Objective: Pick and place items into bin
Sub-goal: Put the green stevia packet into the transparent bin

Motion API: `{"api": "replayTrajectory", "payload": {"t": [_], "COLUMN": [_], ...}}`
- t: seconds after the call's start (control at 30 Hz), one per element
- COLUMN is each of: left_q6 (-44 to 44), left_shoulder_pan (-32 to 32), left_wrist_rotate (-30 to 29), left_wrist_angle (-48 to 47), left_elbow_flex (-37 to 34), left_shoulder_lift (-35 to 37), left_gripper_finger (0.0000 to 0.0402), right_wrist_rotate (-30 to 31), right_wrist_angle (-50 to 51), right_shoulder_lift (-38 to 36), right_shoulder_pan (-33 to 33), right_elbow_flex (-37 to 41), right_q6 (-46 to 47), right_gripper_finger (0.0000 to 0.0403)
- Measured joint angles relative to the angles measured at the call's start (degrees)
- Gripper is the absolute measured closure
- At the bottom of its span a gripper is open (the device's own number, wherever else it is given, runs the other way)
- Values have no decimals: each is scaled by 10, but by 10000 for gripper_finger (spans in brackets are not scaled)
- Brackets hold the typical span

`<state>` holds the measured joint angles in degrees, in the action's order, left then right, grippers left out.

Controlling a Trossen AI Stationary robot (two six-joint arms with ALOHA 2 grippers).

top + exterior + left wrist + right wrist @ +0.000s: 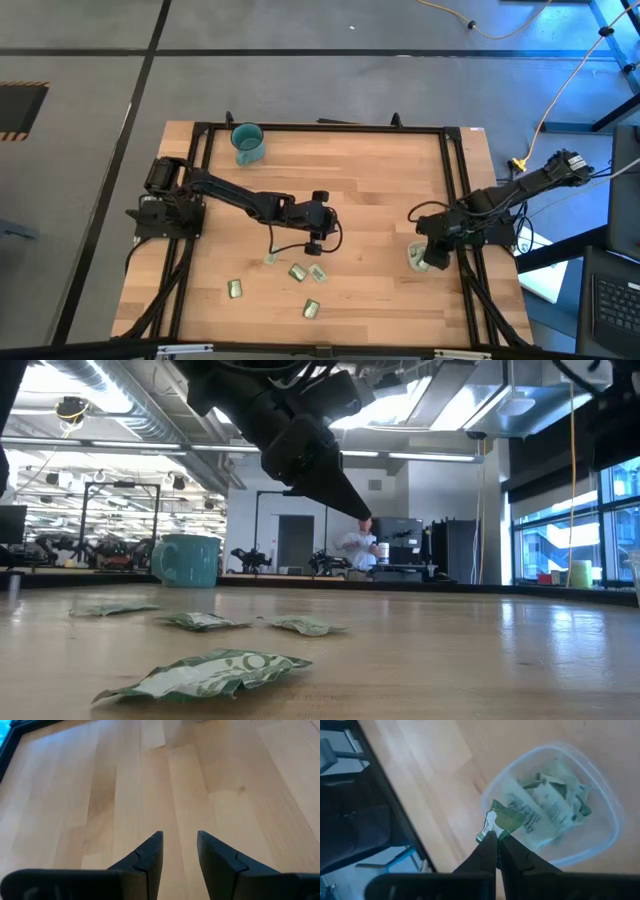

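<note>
The wooden table (370, 200) is pale butcher-block planking inside a black metal frame (455, 180), with bare grey floor around it. The left arm reaches across the middle of the table, its left gripper (179, 851) hanging above bare wood with the two dark wedge-shaped fingers standing apart and nothing between them. A teal mug (247, 142), smooth and glossy with a handle, stands upright near the far edge, well apart from both arms. The clear plastic bin (600, 795), round-rimmed and see-through, sits by the table's right edge and already holds several crumpled packets. The right gripper (496, 845) hovers just over its rim, fingers pinched together on a green-and-white foil packet (502, 820). Five loose packets (298, 272) lie flat and wrinkled on the wood in front of the left gripper, near each other but apart. Beyond the table, a person (361, 545) stands far off in the room
</note>
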<state>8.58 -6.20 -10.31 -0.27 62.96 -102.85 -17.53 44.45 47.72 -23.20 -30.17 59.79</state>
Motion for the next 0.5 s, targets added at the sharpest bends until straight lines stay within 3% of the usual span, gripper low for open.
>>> {"api": "replayTrajectory", "payload": {"t": [0.33, 0.5], "left_q6": [-4, -5], "left_shoulder_pan": [4, 3], "left_wrist_rotate": [15, 14], "left_wrist_angle": [-2, -6], "left_elbow_flex": [0, 0], "left_shoulder_lift": [0, -1], "left_gripper_finger": [294, 293], "right_wrist_rotate": [29, 29], "right_wrist_angle": [-6, -6], "right_shoulder_lift": [3, 3], "right_shoulder_pan": [0, 0], "right_elbow_flex": [38, 38], "right_q6": [-1, -1], "right_gripper_finger": [394, 353]}}
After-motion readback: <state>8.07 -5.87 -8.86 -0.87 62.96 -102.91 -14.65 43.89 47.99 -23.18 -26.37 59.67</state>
